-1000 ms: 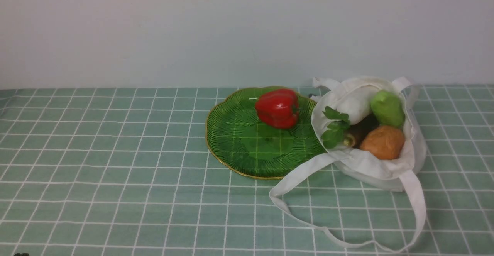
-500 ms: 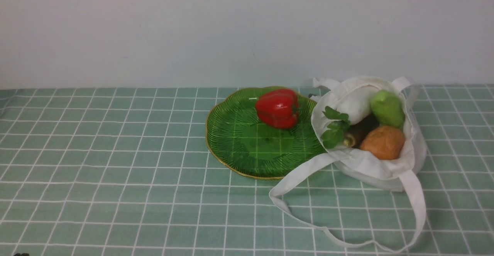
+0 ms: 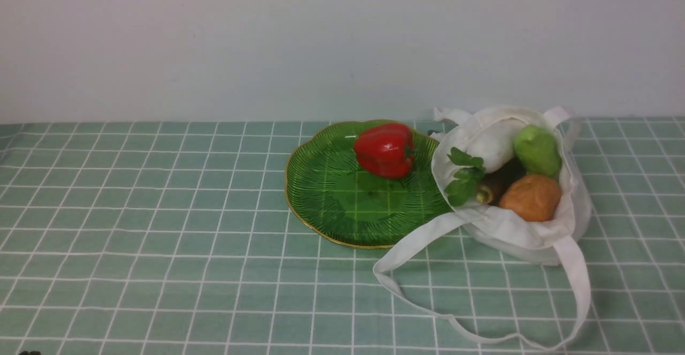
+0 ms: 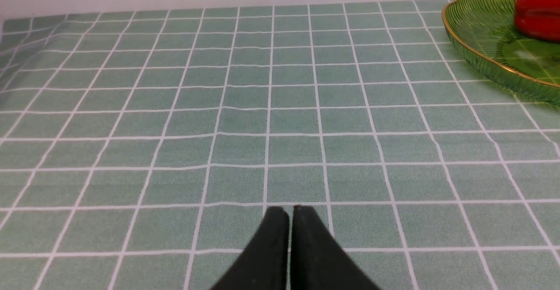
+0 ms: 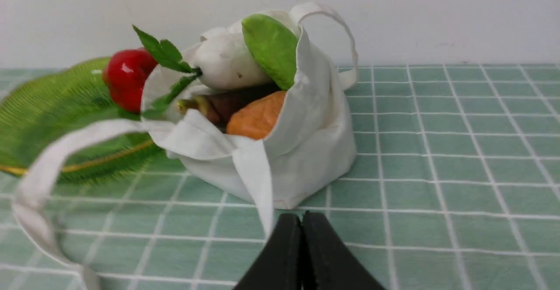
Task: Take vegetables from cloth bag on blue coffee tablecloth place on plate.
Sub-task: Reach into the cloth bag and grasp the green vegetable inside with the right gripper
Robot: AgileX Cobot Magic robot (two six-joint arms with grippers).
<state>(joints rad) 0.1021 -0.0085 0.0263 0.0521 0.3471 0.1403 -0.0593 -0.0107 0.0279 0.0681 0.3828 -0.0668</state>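
Note:
The white cloth bag [image 3: 535,237] [image 5: 315,150] sits on the blue coffee tablecloth [image 3: 160,237], touching the right rim of the green plate [image 3: 321,205] [image 4: 477,40]. Inside the bag lie vegetables: a green cucumber [image 3: 537,150] [image 5: 273,47], a white radish [image 3: 489,143] [image 5: 225,64], a dark root with leaves [image 3: 495,183] [image 5: 218,106] and a potato [image 3: 530,197] [image 5: 253,117]. A red pepper [image 3: 385,150] [image 4: 538,14] rests on the plate. My left gripper [image 4: 289,213] is shut over bare cloth, well away from the plate. My right gripper [image 5: 301,219] is shut, well above the table in front of the bag. Neither arm shows in the front view.
The bag's long strap handles [image 3: 428,301] [image 5: 39,180] loop across the cloth toward the near edge; another handle [image 5: 332,23] arches over the bag's far side. A plain white wall [image 3: 321,39] backs the table.

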